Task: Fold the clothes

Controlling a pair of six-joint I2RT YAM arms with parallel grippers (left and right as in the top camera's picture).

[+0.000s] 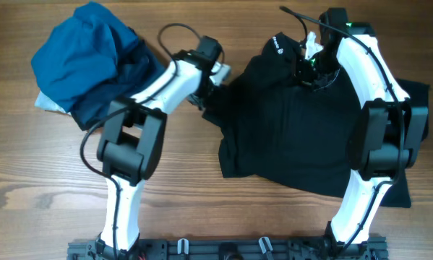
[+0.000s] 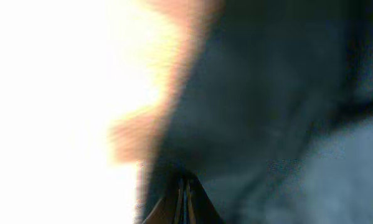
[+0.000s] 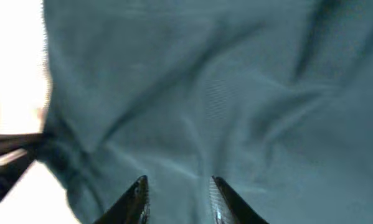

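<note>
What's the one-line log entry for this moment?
left gripper: shut on large black soft-fabric shirt, left edge | right gripper: open, over shirt's upper part | shirt: rumpled

No text can be read. The one marking is a small round white logo (image 1: 277, 43) on the black shirt (image 1: 288, 137), in the upper middle of the overhead frame. It seems to carry lettering, but the letters are too small and blurred to make out. The wrist views show only plain, blurred fabric.
</note>
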